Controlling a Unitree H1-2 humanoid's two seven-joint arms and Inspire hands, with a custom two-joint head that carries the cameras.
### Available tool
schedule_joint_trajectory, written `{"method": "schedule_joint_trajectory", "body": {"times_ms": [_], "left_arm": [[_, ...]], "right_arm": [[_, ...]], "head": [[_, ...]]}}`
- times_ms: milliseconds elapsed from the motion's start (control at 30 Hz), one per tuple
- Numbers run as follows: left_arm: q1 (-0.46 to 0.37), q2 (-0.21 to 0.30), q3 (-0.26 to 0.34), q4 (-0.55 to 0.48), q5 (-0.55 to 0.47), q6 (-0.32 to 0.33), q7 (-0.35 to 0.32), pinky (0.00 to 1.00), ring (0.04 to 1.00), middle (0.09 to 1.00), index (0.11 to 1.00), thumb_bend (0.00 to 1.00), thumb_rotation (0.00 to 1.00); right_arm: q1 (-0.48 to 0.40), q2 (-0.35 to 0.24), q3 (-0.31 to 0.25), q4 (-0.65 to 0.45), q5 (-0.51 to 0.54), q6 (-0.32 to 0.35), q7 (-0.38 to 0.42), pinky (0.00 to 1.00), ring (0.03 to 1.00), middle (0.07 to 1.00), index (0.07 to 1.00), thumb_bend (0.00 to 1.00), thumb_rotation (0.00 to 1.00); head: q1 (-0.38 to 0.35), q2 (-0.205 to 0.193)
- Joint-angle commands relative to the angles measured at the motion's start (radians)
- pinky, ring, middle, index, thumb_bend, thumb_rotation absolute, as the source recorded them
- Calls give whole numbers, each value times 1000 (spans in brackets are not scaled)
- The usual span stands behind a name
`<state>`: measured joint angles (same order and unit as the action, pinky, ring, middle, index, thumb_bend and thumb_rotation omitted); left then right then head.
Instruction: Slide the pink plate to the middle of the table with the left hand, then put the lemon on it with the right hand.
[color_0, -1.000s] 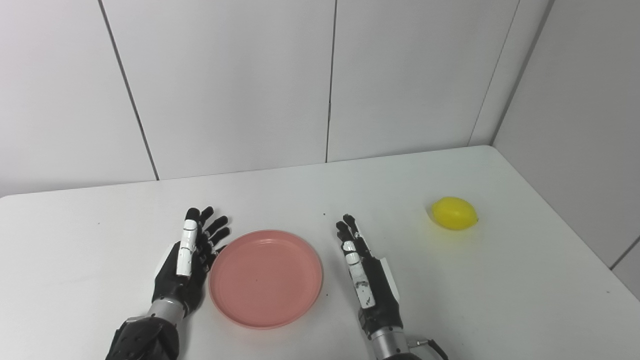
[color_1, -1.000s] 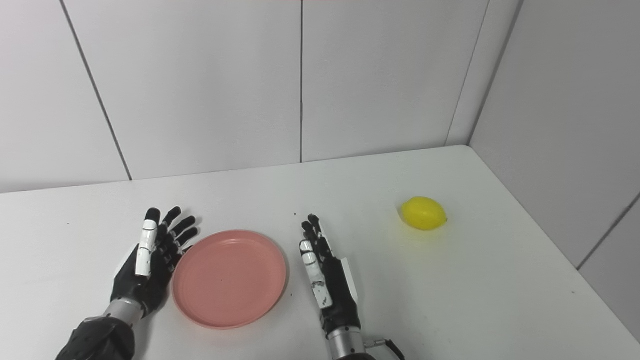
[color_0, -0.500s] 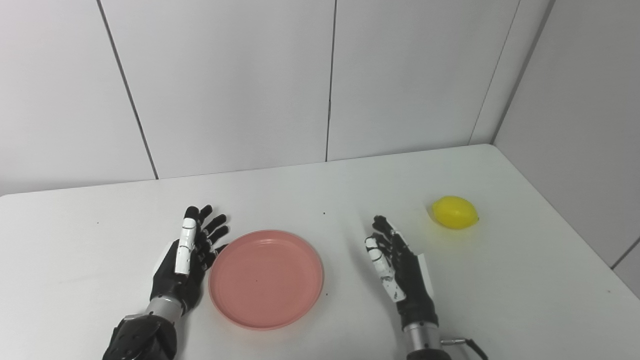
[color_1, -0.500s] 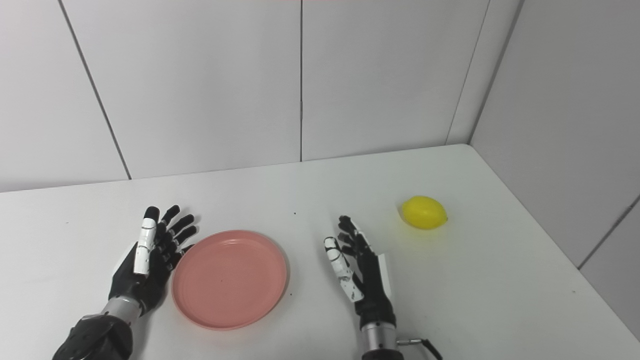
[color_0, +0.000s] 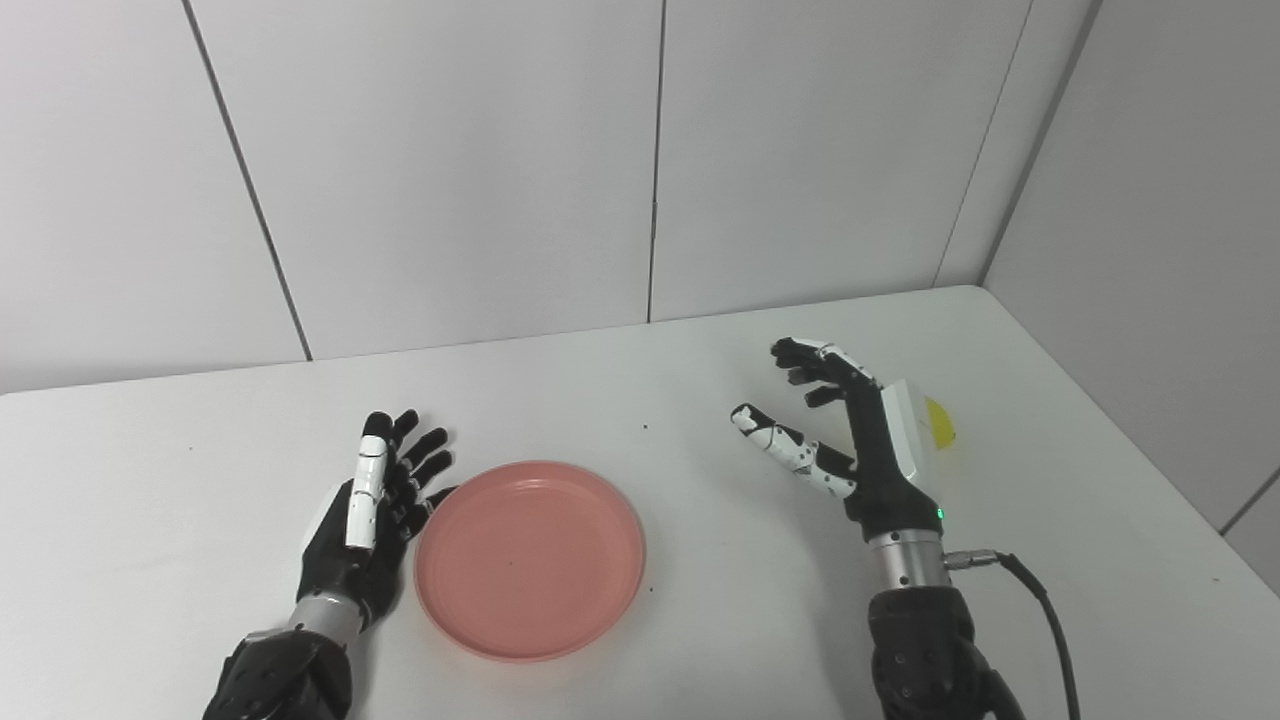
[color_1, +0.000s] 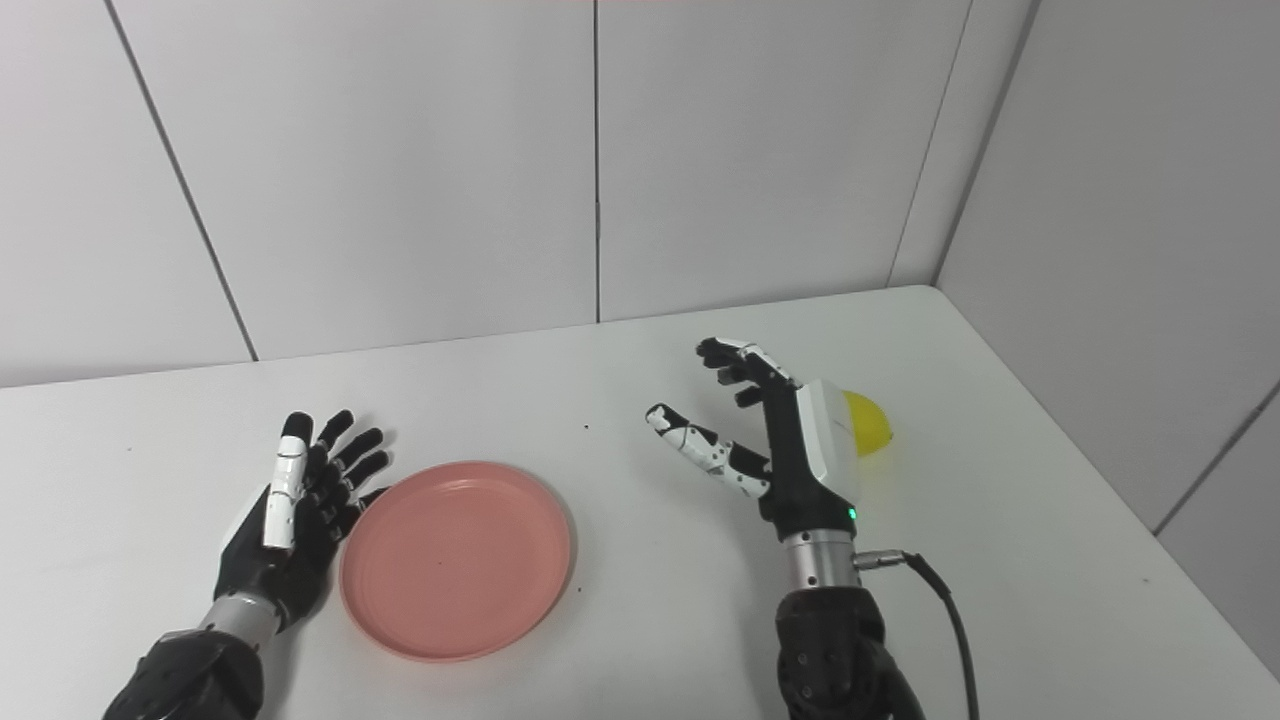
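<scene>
The round pink plate (color_0: 530, 555) lies flat on the white table (color_0: 640, 400), a little left of centre near the front. My left hand (color_0: 370, 520) rests open on its edge just left of the plate's rim, fingers apart, palm toward the plate. My right hand (color_0: 850, 440) is raised above the table at the right, open with fingers and thumb spread. It stands in front of the yellow lemon (color_1: 868, 422), which shows only as a sliver behind the back of the hand. I cannot tell whether the hand touches the lemon.
White wall panels close the table at the back and on the right, meeting in a corner at the far right. A black cable (color_0: 1040, 620) trails from my right wrist toward the front edge.
My right hand has lifted off the table beside the plate and swung right and away, now covering most of the lemon. The left hand and plate have stayed put.
</scene>
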<state>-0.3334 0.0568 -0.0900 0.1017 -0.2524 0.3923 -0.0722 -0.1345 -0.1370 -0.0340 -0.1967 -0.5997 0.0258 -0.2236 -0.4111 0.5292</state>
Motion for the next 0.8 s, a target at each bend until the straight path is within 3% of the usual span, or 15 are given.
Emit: {"method": "schedule_joint_trajectory", "body": {"times_ms": [0, 200, 400, 767], "left_arm": [[35, 2, -1, 49, 5, 77, 5, 979, 923, 922, 971, 669, 1000], [33, -1, -1, 54, 14, 76, 5, 967, 918, 911, 968, 669, 1000], [31, 3, -3, 54, 16, 76, 0, 976, 922, 915, 971, 670, 1000], [32, 1, -5, 51, 15, 76, 3, 975, 923, 911, 969, 662, 1000]], "right_arm": [[-51, -39, 0, -29, -46, -30, -19, 555, 630, 669, 667, 890, 708], [-99, -152, 19, -2, -188, -51, -41, 532, 592, 634, 636, 894, 661], [-144, -275, 35, 32, -350, 2, -11, 532, 579, 622, 643, 928, 671], [-164, -400, 33, 149, -443, 13, -14, 510, 549, 595, 619, 928, 629]], "head": [[1, 2], [3, -2], [5, -4], [5, -9]]}}
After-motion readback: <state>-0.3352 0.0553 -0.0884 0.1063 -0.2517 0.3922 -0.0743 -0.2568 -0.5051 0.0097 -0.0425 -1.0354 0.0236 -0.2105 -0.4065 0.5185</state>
